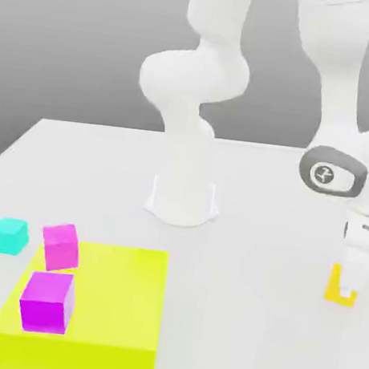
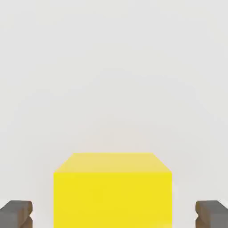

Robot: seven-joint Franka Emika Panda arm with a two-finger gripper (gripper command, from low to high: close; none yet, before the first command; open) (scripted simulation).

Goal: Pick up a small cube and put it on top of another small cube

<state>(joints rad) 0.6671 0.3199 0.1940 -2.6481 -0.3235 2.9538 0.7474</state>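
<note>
The claw [image 1: 345,293] straddles the small cube [image 2: 112,191] on the counter [image 1: 253,252], its pads [image 2: 15,213] clear of the cube's sides and not yet clenched, so lifting before they bite, or closing off-centre, could leave it behind or twist it.

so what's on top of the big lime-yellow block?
Two magenta cubes: one fully on the lime-yellow block, the other at its far edge. The block surface beneath them is covered.
</note>
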